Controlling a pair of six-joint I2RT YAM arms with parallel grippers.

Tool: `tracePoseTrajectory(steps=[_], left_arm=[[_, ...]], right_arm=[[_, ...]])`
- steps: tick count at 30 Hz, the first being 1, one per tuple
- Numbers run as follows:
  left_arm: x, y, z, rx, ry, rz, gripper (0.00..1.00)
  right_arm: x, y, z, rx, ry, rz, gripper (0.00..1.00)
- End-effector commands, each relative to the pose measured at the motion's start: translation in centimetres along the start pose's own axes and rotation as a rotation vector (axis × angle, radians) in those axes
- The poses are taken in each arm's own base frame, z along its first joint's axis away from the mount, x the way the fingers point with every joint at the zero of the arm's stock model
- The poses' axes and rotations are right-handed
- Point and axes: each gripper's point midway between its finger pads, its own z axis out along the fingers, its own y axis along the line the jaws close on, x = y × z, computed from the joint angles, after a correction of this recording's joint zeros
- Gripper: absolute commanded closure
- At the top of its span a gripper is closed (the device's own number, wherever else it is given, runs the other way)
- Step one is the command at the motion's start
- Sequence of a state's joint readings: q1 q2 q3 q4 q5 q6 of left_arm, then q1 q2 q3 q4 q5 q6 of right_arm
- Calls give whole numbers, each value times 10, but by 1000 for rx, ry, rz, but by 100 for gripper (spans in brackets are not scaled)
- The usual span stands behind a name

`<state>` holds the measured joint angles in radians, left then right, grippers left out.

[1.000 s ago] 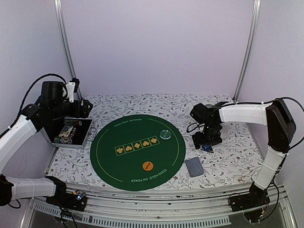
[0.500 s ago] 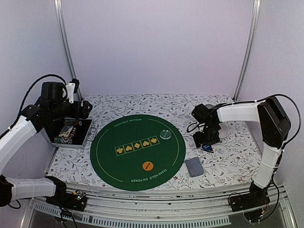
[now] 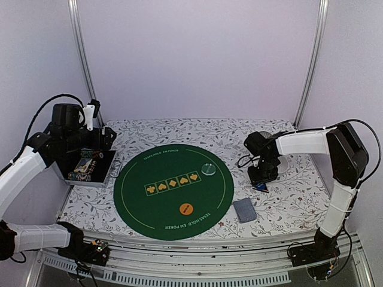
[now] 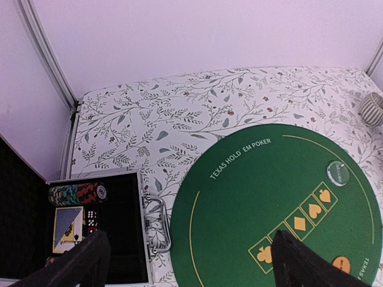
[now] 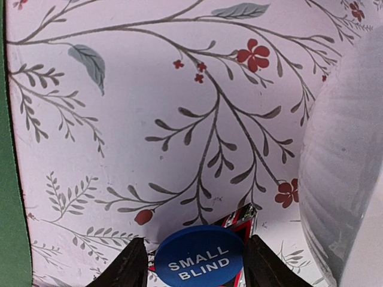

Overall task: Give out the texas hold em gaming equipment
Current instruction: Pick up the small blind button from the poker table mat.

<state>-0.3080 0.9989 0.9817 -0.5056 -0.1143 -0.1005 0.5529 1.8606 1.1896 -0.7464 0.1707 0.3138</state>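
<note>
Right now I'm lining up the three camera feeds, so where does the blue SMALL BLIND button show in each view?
Top external: the SMALL BLIND button is right of the green mat, under the right hand.
Left wrist: not in it.
Right wrist: bottom centre, between the fingers.
Shared landmark: the green mat, lower right in left wrist, a left-edge strip in right wrist.

You have the round mat [image 3: 173, 191] in the centre, with the open case [image 3: 90, 168] just left of it. On the mat, a disc [image 3: 208, 169] lies right-rear and a button [image 3: 186, 208] near the front. Right of the mat, the card deck [image 3: 244, 210] lies in front, and the small-blind button [image 5: 199, 258] lies behind it, beside the bowl [image 5: 341, 179].
</note>
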Motion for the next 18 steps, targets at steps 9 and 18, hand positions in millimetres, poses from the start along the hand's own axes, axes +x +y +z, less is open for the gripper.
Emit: tracePoseTrajectory(steps=[9, 18], left_arm=[[-4, -5, -3, 13, -28, 17, 4], [-4, -7, -3, 18, -28, 20, 4]], right_arm=[[37, 21, -3, -67, 129, -46, 54], [47, 20, -8, -18, 151, -73, 40]])
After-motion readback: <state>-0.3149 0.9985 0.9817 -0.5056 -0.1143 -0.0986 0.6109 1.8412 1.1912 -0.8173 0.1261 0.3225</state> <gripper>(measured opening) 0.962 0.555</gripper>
